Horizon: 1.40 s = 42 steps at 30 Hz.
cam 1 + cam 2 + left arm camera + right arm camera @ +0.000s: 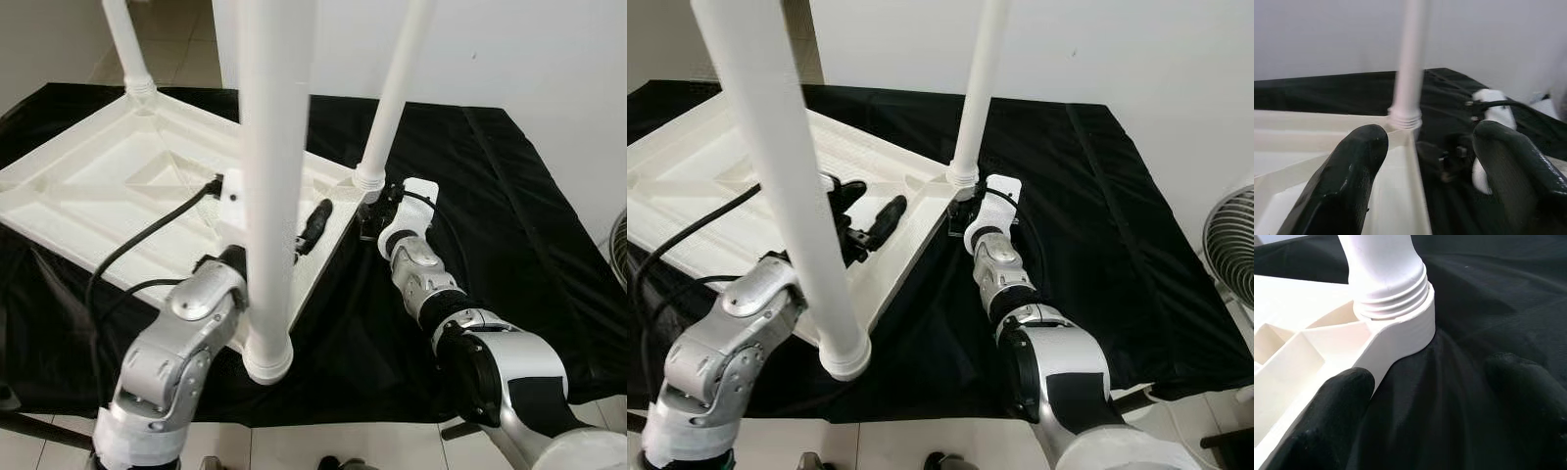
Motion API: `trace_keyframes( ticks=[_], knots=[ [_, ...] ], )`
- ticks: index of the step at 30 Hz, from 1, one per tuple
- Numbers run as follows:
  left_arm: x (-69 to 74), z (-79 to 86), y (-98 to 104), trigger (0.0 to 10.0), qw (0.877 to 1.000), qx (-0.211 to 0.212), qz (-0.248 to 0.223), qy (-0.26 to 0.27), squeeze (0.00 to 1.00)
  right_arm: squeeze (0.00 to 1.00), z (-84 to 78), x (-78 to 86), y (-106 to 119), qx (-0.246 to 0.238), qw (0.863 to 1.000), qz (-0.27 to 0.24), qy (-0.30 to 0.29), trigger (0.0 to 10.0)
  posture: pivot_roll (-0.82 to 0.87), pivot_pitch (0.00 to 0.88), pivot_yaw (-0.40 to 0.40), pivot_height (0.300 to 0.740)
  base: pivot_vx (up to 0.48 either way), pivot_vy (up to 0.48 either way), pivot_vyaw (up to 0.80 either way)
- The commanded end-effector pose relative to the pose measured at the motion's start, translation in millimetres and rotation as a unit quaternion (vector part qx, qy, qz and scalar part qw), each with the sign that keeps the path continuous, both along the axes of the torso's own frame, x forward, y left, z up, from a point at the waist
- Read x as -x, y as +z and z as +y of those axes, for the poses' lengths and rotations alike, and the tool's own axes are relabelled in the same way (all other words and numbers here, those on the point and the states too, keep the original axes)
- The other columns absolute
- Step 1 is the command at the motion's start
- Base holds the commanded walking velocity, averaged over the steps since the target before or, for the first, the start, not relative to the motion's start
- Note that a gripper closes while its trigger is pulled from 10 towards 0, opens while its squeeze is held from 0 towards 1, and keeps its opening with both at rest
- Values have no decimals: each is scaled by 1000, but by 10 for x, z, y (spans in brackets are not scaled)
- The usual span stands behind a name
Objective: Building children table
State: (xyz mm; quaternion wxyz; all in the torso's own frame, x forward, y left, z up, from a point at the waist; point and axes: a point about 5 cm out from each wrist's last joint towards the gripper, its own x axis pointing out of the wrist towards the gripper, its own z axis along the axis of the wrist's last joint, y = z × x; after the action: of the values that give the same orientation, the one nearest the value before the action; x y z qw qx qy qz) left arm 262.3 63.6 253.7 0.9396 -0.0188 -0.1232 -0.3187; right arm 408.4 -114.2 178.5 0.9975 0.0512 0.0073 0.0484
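Resting upside down on black cloth: white table top, legs up. Right gripper spread beside corner leg's socket, grasping nothing. Left gripper released above the underside.

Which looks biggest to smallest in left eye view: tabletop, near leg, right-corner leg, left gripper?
1. tabletop
2. near leg, though nearness to the camera inflates it
3. right-corner leg
4. left gripper, smallest
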Motion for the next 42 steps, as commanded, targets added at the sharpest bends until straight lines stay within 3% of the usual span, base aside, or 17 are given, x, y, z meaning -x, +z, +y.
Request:
trace_keyframes(
  ticks=[1,10,19,22,25,27,28,29,34,35,37,39,42],
  knots=[
    [57,-150,-3,10000,999,-3,5,-31,0,0,269,19,4,1,998,7,68,10000,146,198,-14,740,0,0,0],
    [94,-262,-18,10000,999,1,12,-50,0,0,292,13,36,6,996,2,84,10000,139,206,-3,740,0,0,0],
    [31,-188,-82,10000,999,-19,16,-27,0,0,43,-12,74,24,999,-22,7,10000,138,201,-5,740,0,0,0],
    [-55,57,-172,10000,998,-59,13,-4,0,0,-14,23,53,25,998,-52,24,10000,139,195,-10,740,0,0,0],
    [-69,127,-193,10000,997,-71,11,0,0,0,-17,39,36,28,997,-60,34,10000,137,190,-12,740,0,0,0],
    [-109,312,-245,10000,994,-105,10,10,0,0,-45,93,-8,31,994,-83,66,10000,135,181,-16,740,0,0,0],
    [-109,312,-245,10000,994,-105,10,10,0,0,-45,93,-8,31,994,-83,66,10000,135,181,-16,740,0,0,0],
    [-135,452,-301,10000,991,-134,11,15,0,0,-82,157,-51,38,989,-105,95,10000,130,177,-16,740,0,0,0],
    [-148,509,-340,10000,989,-148,14,15,0,0,-104,193,-73,41,987,-115,106,10000,122,171,-17,740,0,0,0],
    [-153,590,-429,10000,984,-179,20,1,0,0,-187,308,-110,49,979,-139,139,10000,106,152,-26,740,0,0,0],
    [-137,612,-498,10000,979,-199,25,-18,0,0,-245,411,-116,46,973,-155,165,10000,104,148,-29,740,0,0,0],
    [-137,612,-498,10000,979,-199,25,-18,0,0,-245,411,-116,46,973,-155,165,10000,104,148,-29,740,0,0,0],
    [-99,586,-620,10000,972,-227,34,-49,0,0,-310,571,-54,29,963,-177,201,10000,96,140,-34,740,0,0,0]
  ],
)
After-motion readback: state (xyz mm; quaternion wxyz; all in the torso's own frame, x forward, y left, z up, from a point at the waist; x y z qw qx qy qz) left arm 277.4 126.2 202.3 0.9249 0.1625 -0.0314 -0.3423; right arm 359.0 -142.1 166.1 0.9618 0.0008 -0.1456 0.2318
